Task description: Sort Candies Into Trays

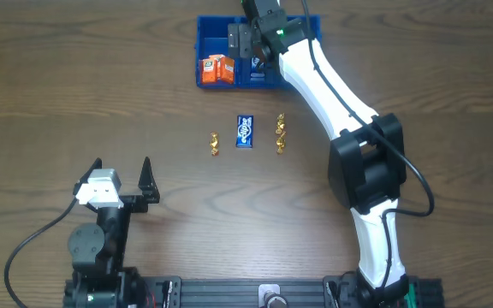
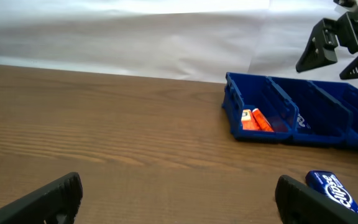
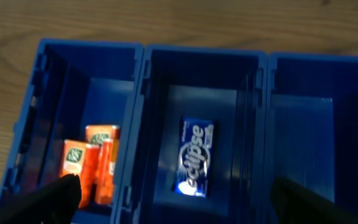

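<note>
Hovering above the blue tray (image 1: 212,30), which sits at 12 o'clock on the wooden table (image 1: 58,85), the right gripper (image 1: 246,40) has its fingers spread wide with nothing between them; its wrist view looks straight down into the tray's three compartments, set side by side. The compartment toward 9 o'clock in the top view holds the orange boxes (image 3: 91,163), lying close together on its floor; the middle compartment holds a blue pack (image 3: 194,155), lying flat and clear of the walls.

A second blue pack (image 1: 245,132) lies flat on the table near its centre, at 6 o'clock from the tray and well apart from it; one gold candy lies at its 9 o'clock and more gold candies (image 1: 281,133) at its 3 o'clock, both near the pack but not touching it.

The left gripper (image 1: 122,162) is at about 8 o'clock from that second pack, well apart from every candy; its fingers stand wide open and grasp nothing. Its wrist view looks across the table toward the tray, with the orange boxes in the end compartment; the second blue pack shows near one finger, and the right gripper hangs above the tray's far side, its two dark fingers apart.
</note>
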Robot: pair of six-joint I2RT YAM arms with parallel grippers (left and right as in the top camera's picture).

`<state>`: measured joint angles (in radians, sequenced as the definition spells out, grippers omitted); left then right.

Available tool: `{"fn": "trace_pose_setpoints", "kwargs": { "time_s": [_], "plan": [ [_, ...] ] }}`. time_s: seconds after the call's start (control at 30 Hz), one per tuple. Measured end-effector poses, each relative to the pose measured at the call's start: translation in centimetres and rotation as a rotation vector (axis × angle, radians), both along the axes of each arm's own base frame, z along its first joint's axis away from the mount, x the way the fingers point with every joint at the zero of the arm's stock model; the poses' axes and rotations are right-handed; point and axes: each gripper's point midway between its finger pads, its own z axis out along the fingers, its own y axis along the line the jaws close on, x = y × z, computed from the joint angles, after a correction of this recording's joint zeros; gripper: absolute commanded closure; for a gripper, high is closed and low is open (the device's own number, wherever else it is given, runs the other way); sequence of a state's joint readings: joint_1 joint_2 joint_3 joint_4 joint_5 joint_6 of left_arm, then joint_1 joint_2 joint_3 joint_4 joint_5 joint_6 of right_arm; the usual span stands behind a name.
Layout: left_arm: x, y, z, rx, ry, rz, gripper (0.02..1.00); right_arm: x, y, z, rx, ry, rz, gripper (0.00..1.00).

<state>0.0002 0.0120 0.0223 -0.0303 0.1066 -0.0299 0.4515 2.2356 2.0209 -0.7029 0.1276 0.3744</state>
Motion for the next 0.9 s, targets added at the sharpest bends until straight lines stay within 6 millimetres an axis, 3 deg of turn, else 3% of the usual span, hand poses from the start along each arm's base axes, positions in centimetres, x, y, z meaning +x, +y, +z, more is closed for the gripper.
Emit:
{"fn": "trace_pose_setpoints", "kwargs": {
  "time_s": [0.13,0.23,0.37,0.47,0.53,0.63,0.9],
  "plan": [
    [0.0,0.0,0.0,0.000,0.000,0.000,0.020,-1.7,-0.4,0.2,-0.034,0.069,0.007,0.003],
    [0.0,0.0,0.0,0.000,0.000,0.000,0.020,-4.4,-0.4,1.5,-0.069,0.136,0.029,0.003],
    [0.0,0.0,0.0,0.000,0.000,0.000,0.020,-10.6,1.1,3.5,-0.125,0.254,0.087,0.003],
    [0.0,0.0,0.0,0.000,0.000,0.000,0.020,-14.4,3.1,3.4,-0.143,0.320,0.111,0.003],
    [0.0,0.0,0.0,0.000,0.000,0.000,0.020,-15.8,4.1,2.5,-0.151,0.347,0.119,0.003],
    [0.0,0.0,0.0,0.000,0.000,0.000,0.023,-16.9,4.1,0.3,-0.172,0.404,0.092,0.003],
    [0.0,0.0,0.0,0.000,0.000,0.000,0.020,-16.2,2.9,-6.2,-0.202,0.505,-0.022,0.003]
  ]
}}
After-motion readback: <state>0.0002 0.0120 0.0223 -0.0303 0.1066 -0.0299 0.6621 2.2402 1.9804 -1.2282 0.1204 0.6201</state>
